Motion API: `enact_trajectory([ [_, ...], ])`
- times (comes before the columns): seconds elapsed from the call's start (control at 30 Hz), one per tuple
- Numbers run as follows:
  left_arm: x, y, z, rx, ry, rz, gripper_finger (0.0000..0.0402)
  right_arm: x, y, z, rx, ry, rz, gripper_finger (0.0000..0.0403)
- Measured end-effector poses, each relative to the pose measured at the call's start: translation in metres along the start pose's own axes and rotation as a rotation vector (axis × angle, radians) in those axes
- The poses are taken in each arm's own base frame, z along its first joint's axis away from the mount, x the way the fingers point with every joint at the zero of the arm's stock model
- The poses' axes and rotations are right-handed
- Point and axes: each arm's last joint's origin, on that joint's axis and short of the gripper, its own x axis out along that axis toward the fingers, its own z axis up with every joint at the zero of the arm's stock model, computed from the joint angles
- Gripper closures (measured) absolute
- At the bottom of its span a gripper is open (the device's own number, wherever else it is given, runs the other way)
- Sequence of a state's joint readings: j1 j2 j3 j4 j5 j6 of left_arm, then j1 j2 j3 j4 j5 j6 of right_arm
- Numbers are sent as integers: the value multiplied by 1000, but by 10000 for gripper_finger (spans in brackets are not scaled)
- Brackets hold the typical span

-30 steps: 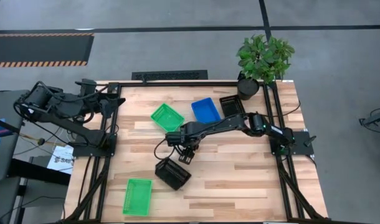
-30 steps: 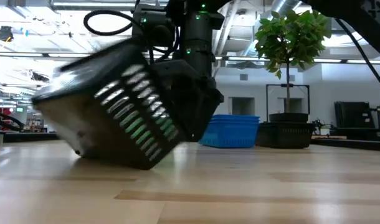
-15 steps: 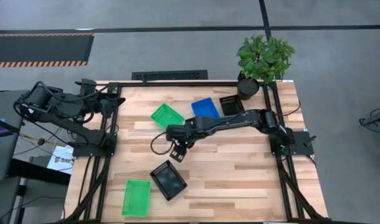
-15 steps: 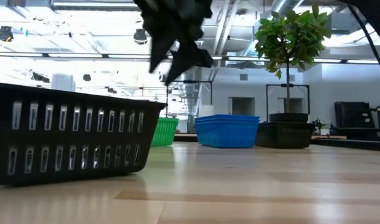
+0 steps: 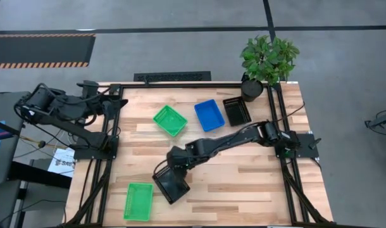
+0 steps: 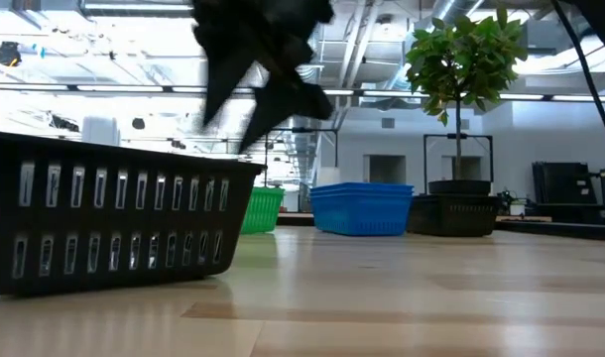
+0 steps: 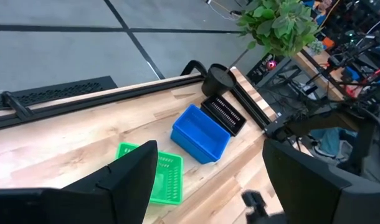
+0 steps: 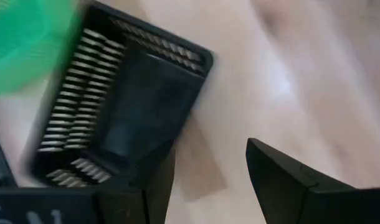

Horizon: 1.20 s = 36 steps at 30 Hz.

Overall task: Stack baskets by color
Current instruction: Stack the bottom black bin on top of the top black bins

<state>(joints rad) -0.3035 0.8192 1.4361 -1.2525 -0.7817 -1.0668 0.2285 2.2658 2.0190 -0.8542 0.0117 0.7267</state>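
While no writing reads, right end effector (image 8: 205, 180) open, empty, above black basket (image 8: 124, 106), left parked.

Even bright overhead light; soft shadows; right gripper (image 6: 258, 74) motion-blurred; right wrist view smeared.

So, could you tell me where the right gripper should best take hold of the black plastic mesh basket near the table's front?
Probably one long rim wall of the black plastic mesh basket, from straight above: it sits upright, mouth open, and the right gripper hovers open beside it.
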Motion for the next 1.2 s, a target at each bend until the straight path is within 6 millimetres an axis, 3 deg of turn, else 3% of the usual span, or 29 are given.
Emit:
enact_trajectory([
  [0.13,1,-1,0,5,-6,9,123,-5,11,-3,3,-56,-1,185],
  [0.77,1,2,-3,18,21,32,123,-3,23,-20,51,-79,-63,185],
  [1.03,1,3,-3,18,26,33,123,32,19,-27,46,-29,-94,185],
  [1.2,1,3,-3,7,28,37,123,41,17,-31,35,12,-111,190],
])
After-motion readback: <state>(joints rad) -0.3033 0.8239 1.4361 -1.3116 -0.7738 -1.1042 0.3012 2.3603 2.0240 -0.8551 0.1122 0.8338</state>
